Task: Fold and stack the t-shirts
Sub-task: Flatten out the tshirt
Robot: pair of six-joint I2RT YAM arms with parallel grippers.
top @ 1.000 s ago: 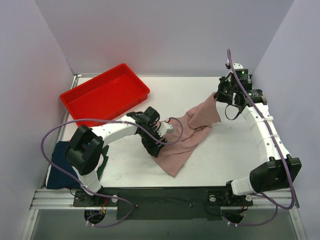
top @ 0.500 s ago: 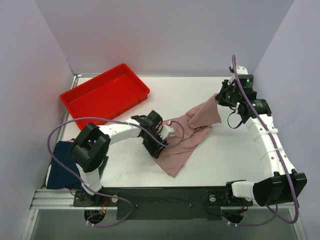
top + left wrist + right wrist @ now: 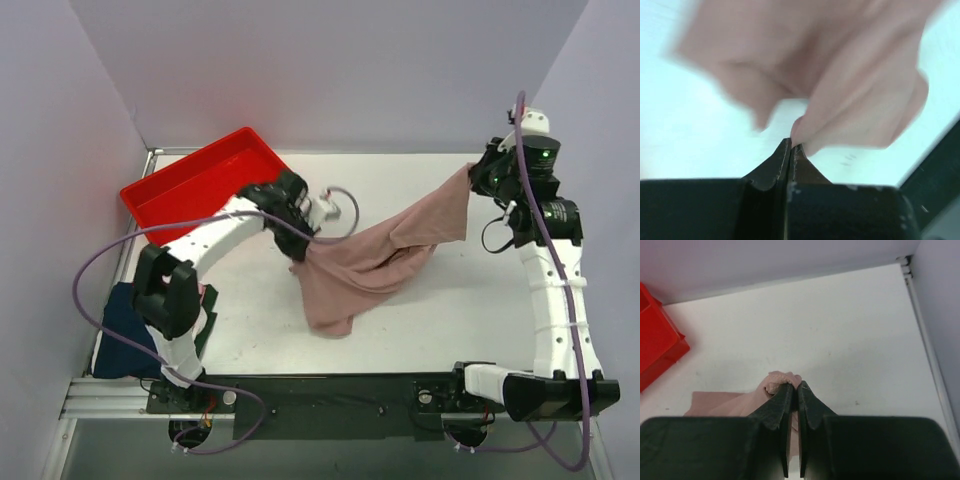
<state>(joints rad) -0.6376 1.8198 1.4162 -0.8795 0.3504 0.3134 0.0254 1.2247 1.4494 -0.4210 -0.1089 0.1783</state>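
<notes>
The dusty-pink t-shirt (image 3: 375, 260) hangs stretched between my two grippers above the table's middle, its lower part sagging down to the surface. My left gripper (image 3: 298, 250) is shut on the shirt's left edge; the left wrist view shows the jaws (image 3: 791, 145) pinched on blurred pink cloth (image 3: 840, 100). At the far right my right gripper (image 3: 478, 172) is shut on the other corner, and a bunch of pink fabric (image 3: 775, 382) pokes out beside its closed fingertips (image 3: 794, 387). A navy blue folded t-shirt (image 3: 120, 330) lies at the near left edge, partly behind the left arm.
A red plastic tray (image 3: 200, 185) sits at the back left, close behind the left wrist; its corner (image 3: 655, 340) shows in the right wrist view. Walls enclose the table at the back and on both sides. A purple cable loops over the left arm.
My left gripper shut on the pink shirt's edge and pulled it back toward the tray. The right gripper carried its corner further right, so the shirt is now spread wider.
</notes>
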